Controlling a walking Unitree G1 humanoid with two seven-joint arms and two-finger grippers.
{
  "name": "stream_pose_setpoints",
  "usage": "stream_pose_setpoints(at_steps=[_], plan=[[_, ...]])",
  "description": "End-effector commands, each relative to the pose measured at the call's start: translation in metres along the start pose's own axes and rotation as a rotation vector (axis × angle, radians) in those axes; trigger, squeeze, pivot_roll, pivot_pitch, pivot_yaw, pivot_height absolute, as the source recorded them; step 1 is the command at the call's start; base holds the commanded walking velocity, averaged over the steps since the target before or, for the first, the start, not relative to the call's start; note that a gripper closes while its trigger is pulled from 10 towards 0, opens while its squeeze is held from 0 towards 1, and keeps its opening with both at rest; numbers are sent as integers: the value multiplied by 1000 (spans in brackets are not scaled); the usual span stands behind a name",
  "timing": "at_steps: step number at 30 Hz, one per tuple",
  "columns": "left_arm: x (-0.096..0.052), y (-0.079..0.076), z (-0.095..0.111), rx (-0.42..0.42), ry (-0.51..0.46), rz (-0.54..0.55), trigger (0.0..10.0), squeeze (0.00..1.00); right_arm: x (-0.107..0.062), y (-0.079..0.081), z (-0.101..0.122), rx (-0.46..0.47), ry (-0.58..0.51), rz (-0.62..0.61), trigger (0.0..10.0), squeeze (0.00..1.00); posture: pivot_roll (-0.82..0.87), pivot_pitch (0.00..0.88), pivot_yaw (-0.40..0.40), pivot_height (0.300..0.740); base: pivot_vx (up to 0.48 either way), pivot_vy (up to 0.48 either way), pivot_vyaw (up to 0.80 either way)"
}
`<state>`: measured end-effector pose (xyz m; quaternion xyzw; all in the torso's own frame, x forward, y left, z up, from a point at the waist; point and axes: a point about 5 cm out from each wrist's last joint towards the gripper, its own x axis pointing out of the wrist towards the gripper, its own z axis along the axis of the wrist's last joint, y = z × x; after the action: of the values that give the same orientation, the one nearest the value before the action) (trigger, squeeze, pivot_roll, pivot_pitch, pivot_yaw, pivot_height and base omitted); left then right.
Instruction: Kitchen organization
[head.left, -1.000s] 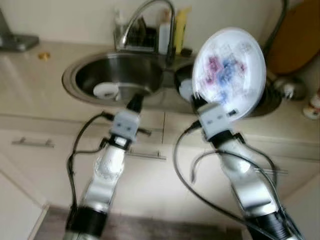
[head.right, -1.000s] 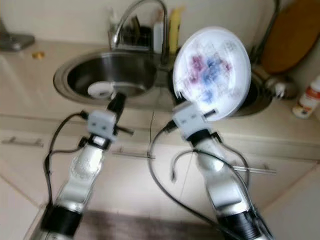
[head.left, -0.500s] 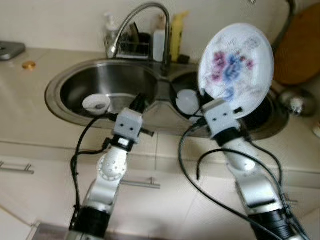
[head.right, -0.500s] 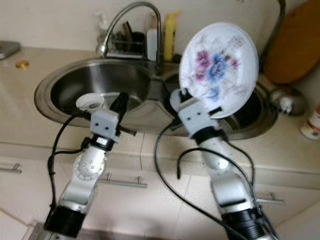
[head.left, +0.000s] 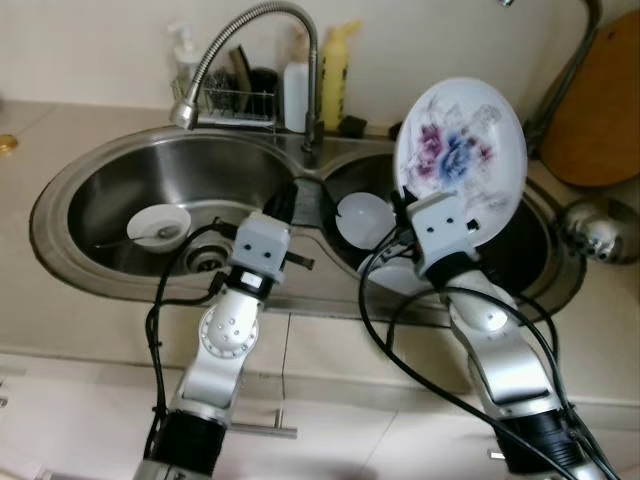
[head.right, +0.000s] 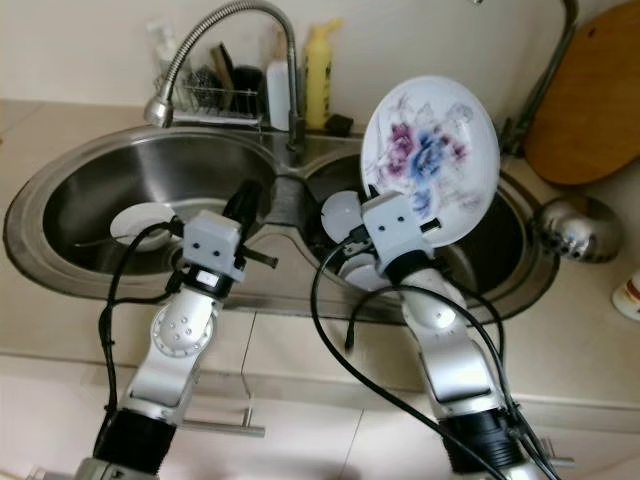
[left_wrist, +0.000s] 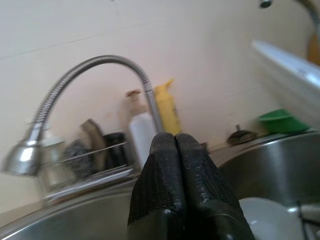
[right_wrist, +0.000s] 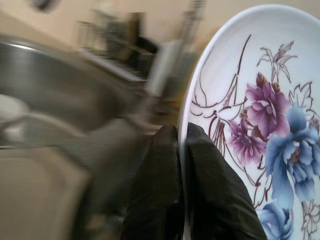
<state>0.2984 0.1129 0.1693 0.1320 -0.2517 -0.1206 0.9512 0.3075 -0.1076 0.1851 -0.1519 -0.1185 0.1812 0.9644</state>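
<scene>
Right gripper (right_wrist: 181, 150) pinches floral plate (head.left: 460, 158) by its rim, upright over sink (head.left: 90, 190); left gripper (left_wrist: 176, 145) fingers closed, empty; thin edge-grip risks the plate slipping, chipping on the steel.

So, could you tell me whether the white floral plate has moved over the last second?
Cannot tell: the camera shifted; the white floral plate is over the steel sink's right basin.

We see a beige stone countertop (head.left: 70, 330) carrying a double-bowl stainless steel sink (head.left: 60, 190). On it: a round wooden cutting board (head.left: 600, 110) leaning at far right, a shiny metal lid (head.left: 598, 230) beside the sink rim.
</scene>
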Motion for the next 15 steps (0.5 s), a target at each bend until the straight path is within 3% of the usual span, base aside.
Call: stream_pose_setpoints(at_steps=[1, 6, 15], plan=[[0, -1, -2, 4, 9, -9, 10000, 0, 6, -7, 1, 32, 25, 19, 10000, 0, -75, 0, -43, 740, 0, 0, 0], [0, -1, -2, 7, 10, -9, 10000, 0, 14, -13, -20, 120, 193, 40, 10000, 0, -70, 0, -44, 740, 0, 0, 0], [0, 0, -3, 13, 17, -12, 10000, 0, 11, -29, -61, 306, 489, -97, 10000, 0, -65, 0, -44, 740, 0, 0, 0]])
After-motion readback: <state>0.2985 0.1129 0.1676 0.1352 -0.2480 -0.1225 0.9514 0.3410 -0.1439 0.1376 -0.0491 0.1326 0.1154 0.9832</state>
